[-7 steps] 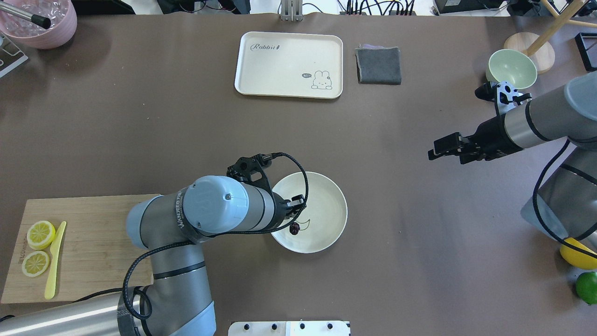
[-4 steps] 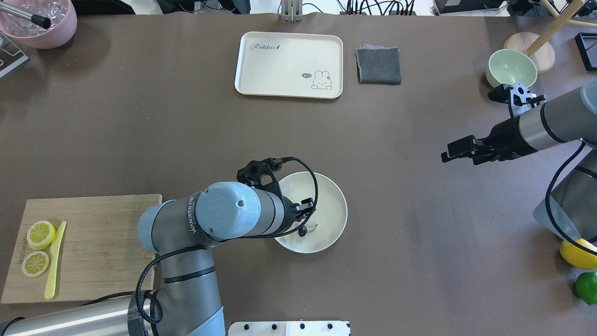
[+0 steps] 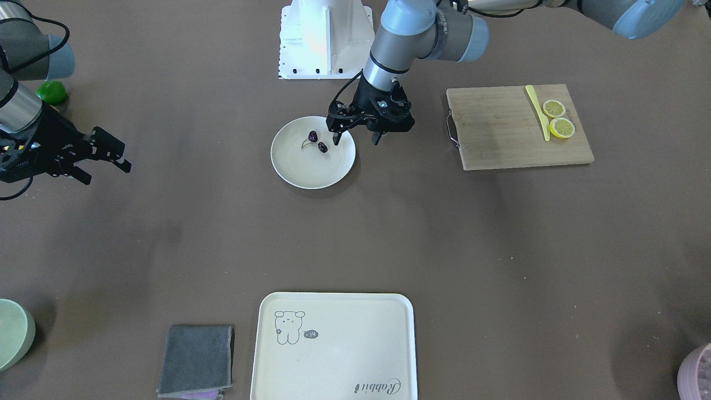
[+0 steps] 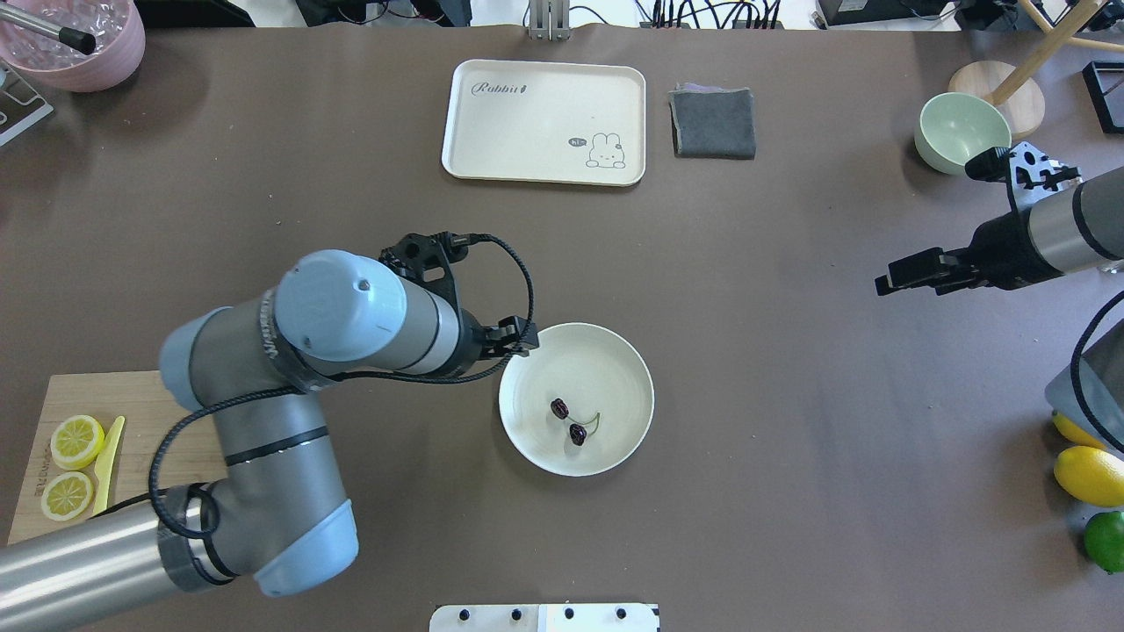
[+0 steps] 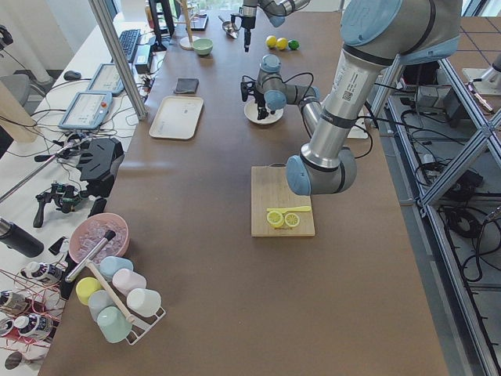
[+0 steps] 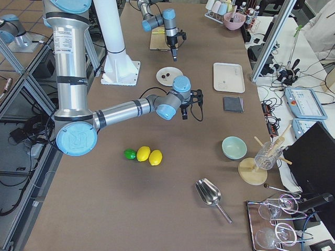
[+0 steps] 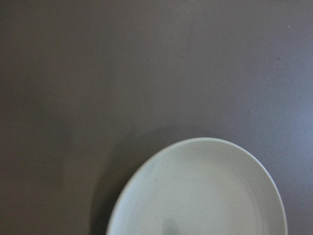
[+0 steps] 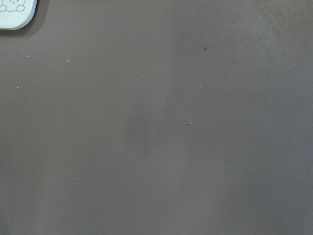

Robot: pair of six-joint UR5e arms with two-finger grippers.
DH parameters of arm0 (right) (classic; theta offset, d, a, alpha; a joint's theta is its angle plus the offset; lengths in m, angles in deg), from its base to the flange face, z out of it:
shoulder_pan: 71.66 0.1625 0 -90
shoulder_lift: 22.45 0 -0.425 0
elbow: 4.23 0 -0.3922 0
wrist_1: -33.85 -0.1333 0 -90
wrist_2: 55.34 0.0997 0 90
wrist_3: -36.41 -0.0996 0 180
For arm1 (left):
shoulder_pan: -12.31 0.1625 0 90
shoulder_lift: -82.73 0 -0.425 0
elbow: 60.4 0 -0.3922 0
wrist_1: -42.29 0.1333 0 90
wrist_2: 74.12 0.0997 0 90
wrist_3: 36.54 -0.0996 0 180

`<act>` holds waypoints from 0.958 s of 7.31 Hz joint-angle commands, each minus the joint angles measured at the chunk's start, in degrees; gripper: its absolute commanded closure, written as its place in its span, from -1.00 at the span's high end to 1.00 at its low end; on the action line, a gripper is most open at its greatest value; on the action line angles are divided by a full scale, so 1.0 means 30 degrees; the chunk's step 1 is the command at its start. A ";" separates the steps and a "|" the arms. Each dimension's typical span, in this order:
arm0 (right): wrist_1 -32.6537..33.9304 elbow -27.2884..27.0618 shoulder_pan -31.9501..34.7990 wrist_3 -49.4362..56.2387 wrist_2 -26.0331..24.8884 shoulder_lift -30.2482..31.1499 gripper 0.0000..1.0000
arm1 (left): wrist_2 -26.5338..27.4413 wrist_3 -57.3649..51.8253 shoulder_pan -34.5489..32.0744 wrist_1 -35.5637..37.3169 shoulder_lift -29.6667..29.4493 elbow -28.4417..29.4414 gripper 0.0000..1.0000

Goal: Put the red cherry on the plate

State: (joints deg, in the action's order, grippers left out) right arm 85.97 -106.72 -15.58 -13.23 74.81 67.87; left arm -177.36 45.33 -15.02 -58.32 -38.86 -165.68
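Note:
The red cherry (image 4: 569,421), two dark fruits on a green stem, lies loose inside the round cream plate (image 4: 615,369) near the table's middle. The front-facing view shows the cherry (image 3: 316,141) on the plate (image 3: 311,169) too. My left gripper (image 4: 520,338) hangs open and empty over the plate's far-left rim, a short way from the cherry; its spread fingers (image 3: 335,136) show from the front. My right gripper (image 4: 885,284) is open and empty above bare table far to the right. The left wrist view holds only part of the plate (image 7: 205,196).
A cream tray (image 4: 544,123) and a grey cloth (image 4: 713,123) lie at the far side. A pale green bowl (image 4: 961,130) stands far right. The wooden board (image 4: 88,395) with lemon slices and a yellow knife is near left. Lemons and a lime (image 4: 1089,478) sit near right.
The left gripper let go of the cherry, which now lies on the plate, and drew back toward the plate's far-left rim. The right arm pulled further to the right.

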 commanded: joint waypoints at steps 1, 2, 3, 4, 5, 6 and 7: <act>0.0260 0.0265 0.1630 0.3609 0.0062 0.1380 1.00 | -0.0538 -0.5905 -0.2300 0.5795 0.1965 -0.3386 0.96; 0.1828 0.0238 0.2623 0.5918 0.0062 0.1530 1.00 | -0.1207 -0.9151 -0.3822 0.6313 0.3920 -0.4329 0.96; 0.3178 0.0296 0.3416 0.7913 0.0352 0.1532 1.00 | -0.3272 -1.2142 -0.6215 0.6261 0.5651 -0.4541 0.96; 0.4293 0.0297 0.4352 0.9557 0.0587 0.1561 1.00 | -0.4888 -1.6986 -0.9024 0.6115 0.7582 -0.4485 0.96; 0.5581 0.0297 0.5406 1.1082 0.0821 0.1590 1.00 | -0.5630 -2.1734 -1.1894 0.5853 0.9429 -0.4050 0.96; 0.7073 0.0297 0.6780 1.3128 0.1056 0.1619 1.00 | -0.7058 -2.4826 -1.4243 0.5734 1.0346 -0.3088 0.96; 0.8741 0.0297 0.7722 1.5410 0.1116 0.1533 1.00 | -0.8233 -2.8541 -1.6558 0.5385 1.0965 -0.1454 0.96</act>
State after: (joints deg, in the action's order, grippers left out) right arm 106.15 -105.83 3.45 24.78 77.65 72.60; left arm -197.42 -26.27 -55.60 -41.16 -9.29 -174.86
